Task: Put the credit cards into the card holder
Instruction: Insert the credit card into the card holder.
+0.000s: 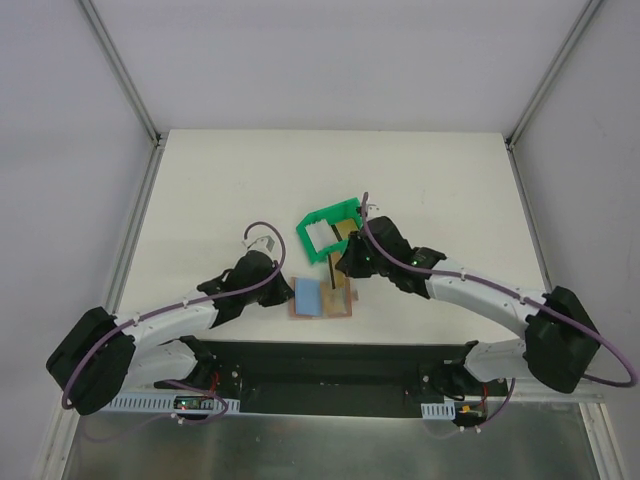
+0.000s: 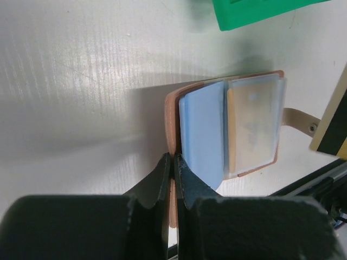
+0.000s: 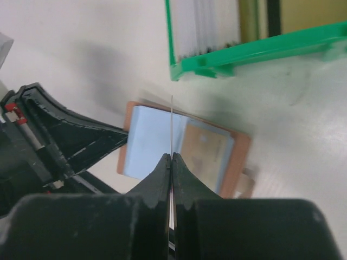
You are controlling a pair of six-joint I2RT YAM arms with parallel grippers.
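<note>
**Both grippers clamped: one on the holder, one on a card**

The card holder [image 1: 306, 297] lies open on the white table [image 1: 220, 200], just below the centre of the top view. Its blue-grey pocket is on the left and a clear-fronted tan pocket is on the right. In the left wrist view its snap tab [image 2: 301, 122] sticks out at the right.

The left gripper [image 2: 172, 162] is fully closed, pinching the tan cover at the holder's left edge. The right gripper [image 3: 171, 157] is closed just as tightly on a thin credit card [image 3: 172, 116]. Its own camera sees the card edge-on, standing over the holder's middle fold. Whether the card's far edge touches the pockets I cannot tell.

The green bin [image 3: 260, 51] sits just beyond the holder, toward the top of the frame and apart from it. Inside it lie a white-grey card [image 3: 206, 24] and a gold-olive card [image 3: 309, 13] with a dark stripe.
</note>
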